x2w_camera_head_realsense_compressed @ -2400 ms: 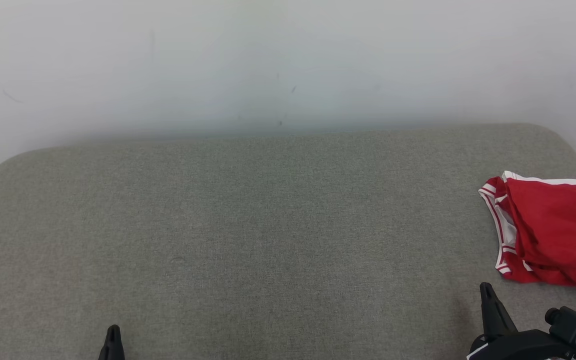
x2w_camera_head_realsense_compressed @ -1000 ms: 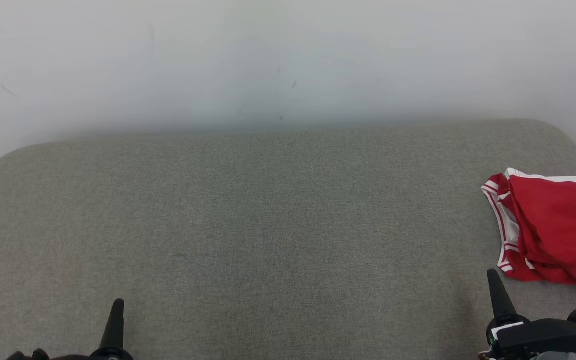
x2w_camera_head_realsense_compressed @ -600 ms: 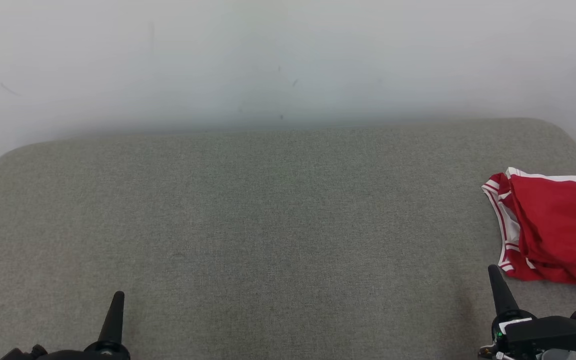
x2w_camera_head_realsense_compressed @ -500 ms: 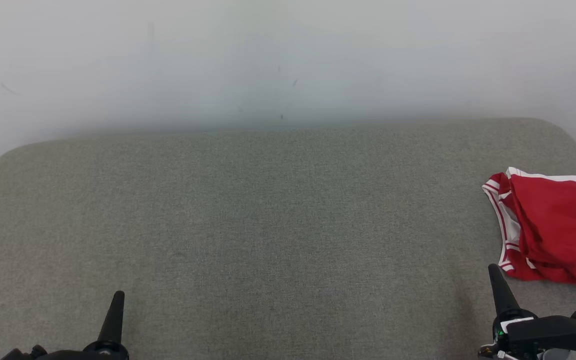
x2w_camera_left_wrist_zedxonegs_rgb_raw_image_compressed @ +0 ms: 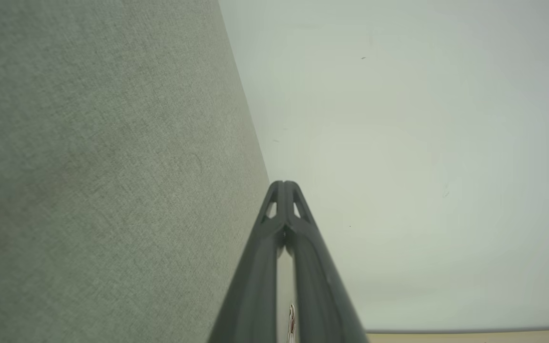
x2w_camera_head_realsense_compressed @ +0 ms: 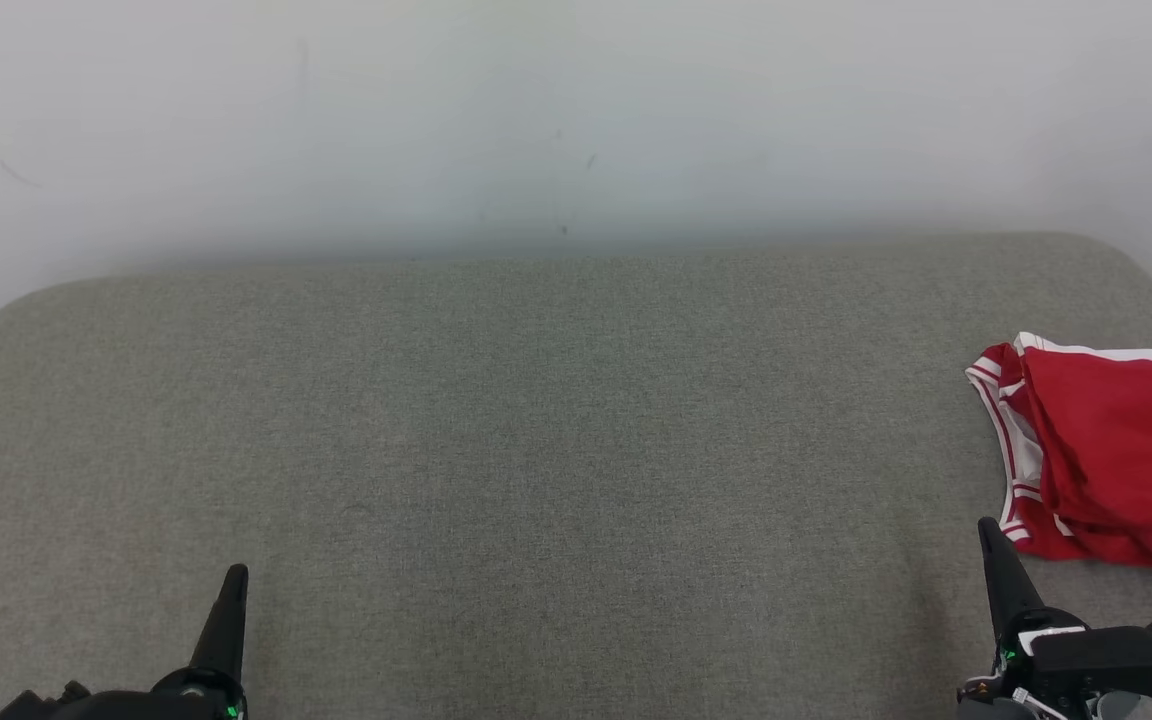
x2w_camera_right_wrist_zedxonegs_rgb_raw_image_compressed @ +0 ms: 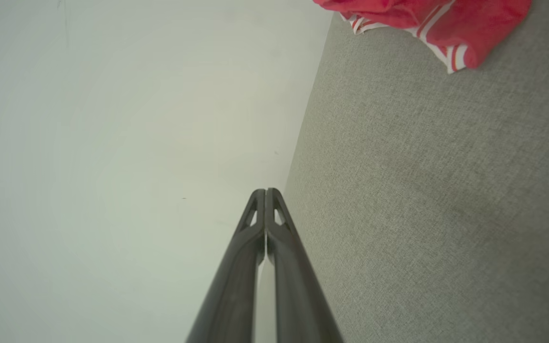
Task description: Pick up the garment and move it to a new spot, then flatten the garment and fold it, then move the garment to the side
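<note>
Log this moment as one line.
garment: lies at right end of grey surface | left gripper: shut, empty | right gripper: shut, empty, apart from garment

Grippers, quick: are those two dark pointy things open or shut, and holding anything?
Left gripper: jaws shut, holding nothing.
Right gripper: jaws shut, holding nothing; the red white-trimmed fabric garment lies apart.
</note>
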Robot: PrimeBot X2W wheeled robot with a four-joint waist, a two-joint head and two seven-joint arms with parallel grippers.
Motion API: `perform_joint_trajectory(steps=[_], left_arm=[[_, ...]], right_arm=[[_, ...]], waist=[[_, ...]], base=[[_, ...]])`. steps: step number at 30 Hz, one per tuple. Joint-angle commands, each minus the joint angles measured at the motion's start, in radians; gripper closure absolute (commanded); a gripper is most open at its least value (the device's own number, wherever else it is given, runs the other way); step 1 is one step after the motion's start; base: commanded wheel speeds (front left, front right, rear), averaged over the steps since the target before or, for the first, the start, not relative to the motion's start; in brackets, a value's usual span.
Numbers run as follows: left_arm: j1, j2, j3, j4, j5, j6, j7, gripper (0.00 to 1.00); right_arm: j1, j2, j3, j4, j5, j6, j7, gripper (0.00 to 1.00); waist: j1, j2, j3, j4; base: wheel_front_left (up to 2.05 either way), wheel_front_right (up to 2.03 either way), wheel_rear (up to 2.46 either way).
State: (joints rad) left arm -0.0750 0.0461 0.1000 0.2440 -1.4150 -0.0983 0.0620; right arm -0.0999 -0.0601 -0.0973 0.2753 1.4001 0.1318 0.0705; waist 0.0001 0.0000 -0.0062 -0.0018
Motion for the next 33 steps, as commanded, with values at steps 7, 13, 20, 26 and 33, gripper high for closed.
perform_joint_trajectory(steps=[7, 13, 20, 26, 33], left_arm=[[-0.024, 0.006, 0.007, -0.001, -0.067, -0.015, 0.020, 1.00], [-0.027, 0.006, 0.010, 0.000, -0.112, -0.021, 0.031, 1.00], [-0.035, 0.006, 0.013, 0.001, -0.160, -0.029, 0.044, 1.00], [-0.040, 0.007, 0.016, 0.002, -0.196, -0.035, 0.054, 1.00], [-0.040, 0.006, 0.016, 0.003, -0.200, -0.035, 0.055, 1.00]], right_arm=[[-0.010, 0.004, -0.008, -0.016, 0.074, -0.002, 0.018, 1.00], [-0.011, 0.007, -0.011, -0.022, 0.119, -0.002, 0.027, 1.00], [-0.011, 0.009, -0.015, -0.028, 0.168, -0.002, 0.037, 1.00], [-0.012, 0.011, -0.018, -0.033, 0.213, -0.002, 0.046, 1.00], [-0.012, 0.011, -0.019, -0.033, 0.213, -0.002, 0.047, 1.00]], waist=[[-0.0001, 0.0000, 0.003, 0.001], [-0.0001, 0.0000, 0.005, 0.001], [-0.0001, 0.0000, 0.007, 0.001], [-0.0001, 0.0000, 0.009, 0.002], [-0.0001, 0.0000, 0.009, 0.002]], base=[[0.00, 0.00, 0.00], [0.00, 0.00, 0.00], [0.00, 0.00, 0.00], [0.00, 0.00, 0.00], [0.00, 0.00, 0.00]])
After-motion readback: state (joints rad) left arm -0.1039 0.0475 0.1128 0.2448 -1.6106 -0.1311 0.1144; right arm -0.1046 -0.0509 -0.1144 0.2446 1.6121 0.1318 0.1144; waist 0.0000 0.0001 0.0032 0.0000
